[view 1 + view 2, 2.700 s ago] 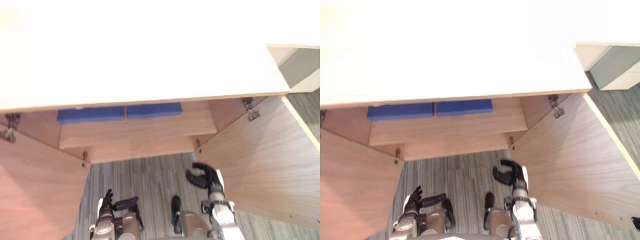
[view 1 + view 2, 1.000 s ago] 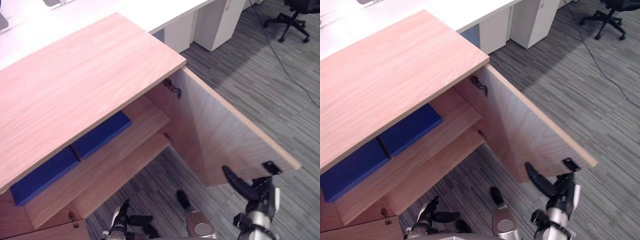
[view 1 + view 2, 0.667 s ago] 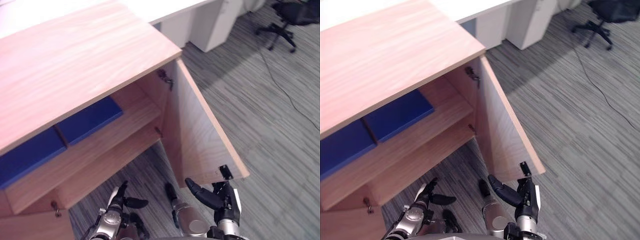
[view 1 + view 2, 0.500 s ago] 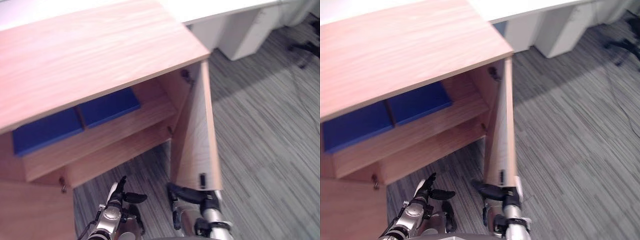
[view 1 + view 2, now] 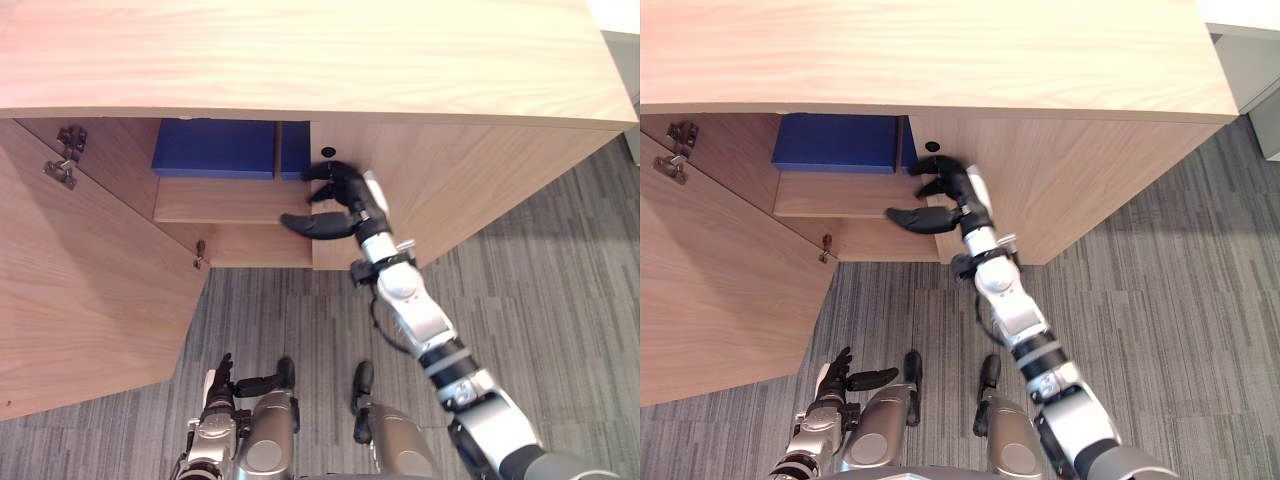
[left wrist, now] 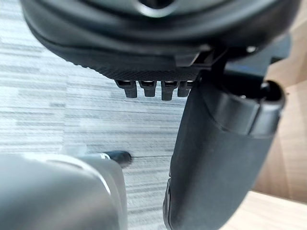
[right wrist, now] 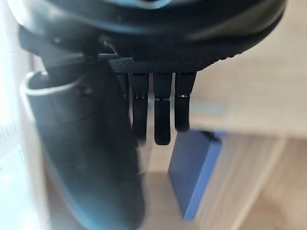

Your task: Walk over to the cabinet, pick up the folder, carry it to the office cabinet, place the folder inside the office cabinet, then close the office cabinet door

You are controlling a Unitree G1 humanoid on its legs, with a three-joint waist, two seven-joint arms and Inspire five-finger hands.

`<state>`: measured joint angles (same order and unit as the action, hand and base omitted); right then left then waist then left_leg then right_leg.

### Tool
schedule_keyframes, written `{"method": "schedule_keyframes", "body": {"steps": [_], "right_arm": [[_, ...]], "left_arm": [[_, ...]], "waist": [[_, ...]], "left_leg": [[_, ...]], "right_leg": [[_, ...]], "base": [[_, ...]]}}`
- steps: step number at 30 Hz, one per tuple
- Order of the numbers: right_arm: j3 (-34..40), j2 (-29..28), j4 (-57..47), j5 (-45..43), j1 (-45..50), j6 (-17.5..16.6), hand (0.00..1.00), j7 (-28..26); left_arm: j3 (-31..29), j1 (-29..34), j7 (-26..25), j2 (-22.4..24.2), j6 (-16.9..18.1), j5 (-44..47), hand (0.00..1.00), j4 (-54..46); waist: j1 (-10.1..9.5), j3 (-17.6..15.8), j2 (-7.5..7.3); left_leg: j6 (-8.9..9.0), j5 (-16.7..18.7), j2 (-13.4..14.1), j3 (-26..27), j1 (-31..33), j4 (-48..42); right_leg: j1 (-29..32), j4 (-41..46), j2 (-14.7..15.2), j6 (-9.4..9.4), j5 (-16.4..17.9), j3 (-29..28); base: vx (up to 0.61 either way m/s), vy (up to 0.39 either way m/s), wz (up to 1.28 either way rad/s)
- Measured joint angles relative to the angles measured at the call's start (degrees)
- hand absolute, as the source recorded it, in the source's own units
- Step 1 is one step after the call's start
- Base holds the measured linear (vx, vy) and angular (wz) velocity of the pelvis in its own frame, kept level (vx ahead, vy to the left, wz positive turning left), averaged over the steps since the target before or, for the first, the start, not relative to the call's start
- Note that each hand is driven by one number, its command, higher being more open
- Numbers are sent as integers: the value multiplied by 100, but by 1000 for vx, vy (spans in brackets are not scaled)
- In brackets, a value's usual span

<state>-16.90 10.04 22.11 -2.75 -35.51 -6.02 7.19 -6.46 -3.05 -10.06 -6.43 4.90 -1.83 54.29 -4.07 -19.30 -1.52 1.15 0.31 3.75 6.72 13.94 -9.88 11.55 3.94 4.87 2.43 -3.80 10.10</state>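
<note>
My right hand (image 5: 352, 203), fingers slack and empty, rests against the light wooden cabinet door (image 5: 470, 180); my thumb overhangs its edge (flat blue folder (image 5: 215, 148) just beyond), risking a pinch on closing.

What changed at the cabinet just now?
The right door has swung from wide open to almost shut. The right hand rose from near the floor and now presses near that door's edge. The left door stays open, the blue folders stay on the shelf, the left hand stays low.

Silver-grey right arm (image 5: 422, 322) showing black joint bands; dark right hand (image 5: 345, 198) wearing white cover; dark left hand (image 5: 218, 388) showing white patch.
</note>
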Motion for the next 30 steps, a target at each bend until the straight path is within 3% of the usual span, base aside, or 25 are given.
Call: {"method": "schedule_keyframes", "body": {"steps": [2,5,8,12,16,18,22,27,30], "right_arm": [[-101,42,-3,9,116,-152,100,-11],[47,95,-1,-11,341,-85,100,23],[294,206,-67,-63,1163,-86,100,30],[227,291,163,-29,2731,-77,100,-297],[65,185,835,207,3442,-43,100,-504],[55,50,1174,335,3458,-39,100,-563],[117,21,1342,453,3348,-48,100,-541],[296,62,1424,451,3292,-49,100,-480],[301,125,1566,447,3277,-48,100,-482]], "left_arm": [[1,62,-2,-35,25,62,100,-6],[2,133,0,-3,115,123,100,-71],[-53,368,2,72,161,435,100,-362],[-591,912,0,143,179,1042,100,-950],[-1139,1250,-58,95,231,1496,100,-1996],[-1437,1246,-115,-80,377,1671,100,-2650],[-1709,1236,-193,-619,572,1775,100,-3414],[-2035,1041,-318,-1646,692,1821,100,-3817],[-2057,973,-340,-2036,692,1816,100,-3903]], "waist": [[35,1,-2],[45,4,-5],[24,14,-13],[4,184,2],[-228,379,66],[-411,456,152],[-569,579,272],[-651,592,268],[-754,619,229]], "left_leg": [[1,-52,-31,-11,-55,87],[-19,-235,-115,-103,-142,388],[8,-400,-214,-337,-238,706],[24,-580,-388,-921,-399,1063],[2,-724,-480,-1511,-449,1196],[42,-809,-510,-1883,-445,1280],[127,-917,-557,-2334,-445,1488],[197,-957,-599,-2800,-398,1488],[213,-975,-572,-2829,-382,1488]], "right_leg": [[-25,-26,18,18,-23,-9],[-55,-78,77,44,-42,87],[-189,-156,142,77,-20,358],[-517,-198,223,166,203,962],[-819,-211,270,132,362,1605],[-951,-212,267,81,442,1929],[-992,-41,292,124,662,2263],[-968,442,378,134,1075,2479],[-905,587,377,109,1194,2450]], "base": [[30,40,4],[-23,34,20],[-14,33,51],[63,8,74],[112,-31,87],[53,-37,81],[5,-34,64],[-12,-42,47],[-23,-62,10]]}}
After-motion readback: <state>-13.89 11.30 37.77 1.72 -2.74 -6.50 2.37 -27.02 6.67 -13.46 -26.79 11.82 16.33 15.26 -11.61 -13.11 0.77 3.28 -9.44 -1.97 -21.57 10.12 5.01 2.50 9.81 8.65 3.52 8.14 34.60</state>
